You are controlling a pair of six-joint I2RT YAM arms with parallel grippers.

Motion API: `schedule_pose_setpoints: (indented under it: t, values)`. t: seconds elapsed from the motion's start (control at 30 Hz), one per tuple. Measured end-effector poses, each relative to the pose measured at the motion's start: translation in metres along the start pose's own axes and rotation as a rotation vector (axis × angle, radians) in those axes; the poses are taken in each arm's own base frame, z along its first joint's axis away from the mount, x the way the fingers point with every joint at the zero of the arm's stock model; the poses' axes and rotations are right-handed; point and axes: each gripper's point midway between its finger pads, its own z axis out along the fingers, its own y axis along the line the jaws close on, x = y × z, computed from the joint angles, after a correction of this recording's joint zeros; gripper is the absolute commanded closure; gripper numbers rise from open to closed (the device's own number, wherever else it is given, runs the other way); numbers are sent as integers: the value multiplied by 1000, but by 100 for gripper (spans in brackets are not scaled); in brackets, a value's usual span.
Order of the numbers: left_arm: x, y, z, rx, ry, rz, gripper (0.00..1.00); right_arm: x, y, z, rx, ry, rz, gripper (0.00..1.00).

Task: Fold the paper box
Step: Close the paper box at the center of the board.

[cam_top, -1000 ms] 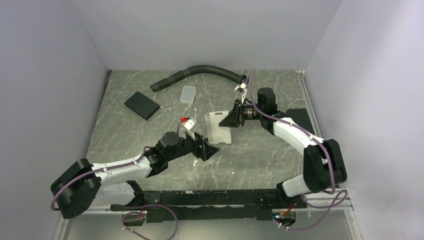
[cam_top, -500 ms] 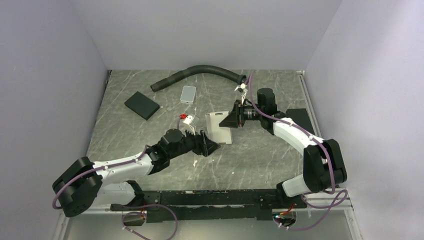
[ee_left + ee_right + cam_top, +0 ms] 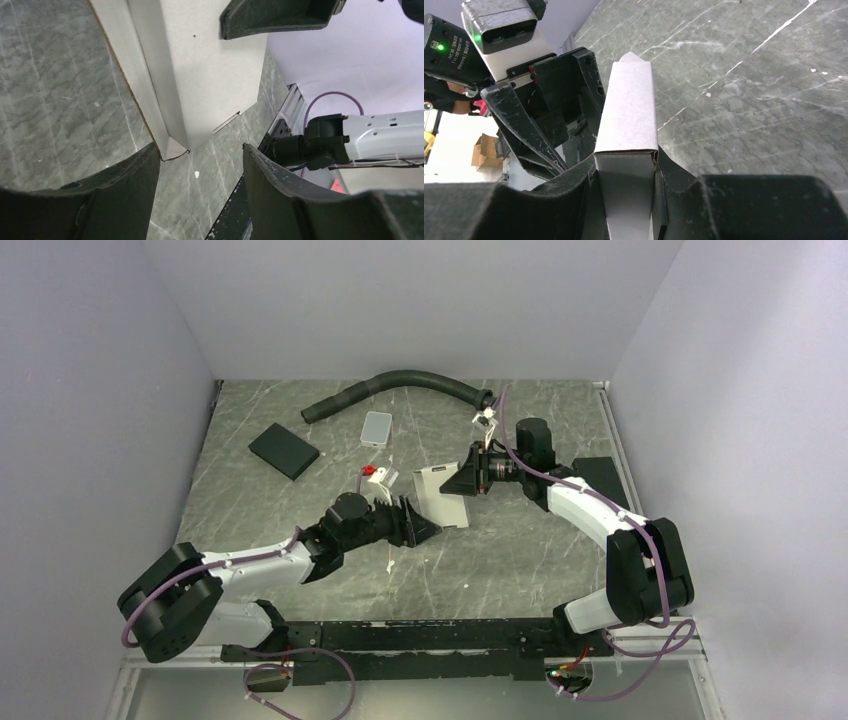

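Top view: the left gripper (image 3: 425,525) has crept up and right since a second ago and now sits right at the near-left corner of the paper box (image 3: 447,506). I see no real change in the box or the right gripper (image 3: 463,480) from the earlier frames. The box is held up over the middle of the marble table (image 3: 250,520), its far-right end in the right gripper. The black pad (image 3: 283,451), grey tile (image 3: 376,427) and black hose (image 3: 400,382) lie well apart at the back, same as before. From up here I cannot tell how either set of jaws stands. Left wrist view settles the left one: its two fingers (image 3: 125,195) stand apart with nothing clamped. The bottom corner of the box pokes toward the gap, very near the tip of the finger on the left of this view. I cannot tell whether they touch. This view also shows the broad box face with a slit cut in it and a folded side panel, which the top view does not. Right wrist view: the right jaws are clamped on the broad faces of the box. The box reads here as a slim closed-up carton pointing away, with the left gripper spread wide beyond it. A green light (image 3: 476,36) glows on the left wrist module.
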Motion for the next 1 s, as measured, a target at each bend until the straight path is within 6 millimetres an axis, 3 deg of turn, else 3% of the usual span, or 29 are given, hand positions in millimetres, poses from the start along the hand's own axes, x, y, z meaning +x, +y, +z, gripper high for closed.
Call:
schedule_pose_setpoints:
  t: [0.3,0.47,0.83,1.0]
  values:
    - [-10,1,3,-9,-35,-190,35,-3,-3,0,6,-26,7,100]
    - [-13,4,3,-33,-53,-264,45,-4,-5,2,16,-38,7,100]
    - [1,17,12,-68,-8,-371,58,4,-15,10,47,-35,32,100]
    - [-3,19,16,-54,-12,-439,57,0,-16,10,55,-52,20,100]
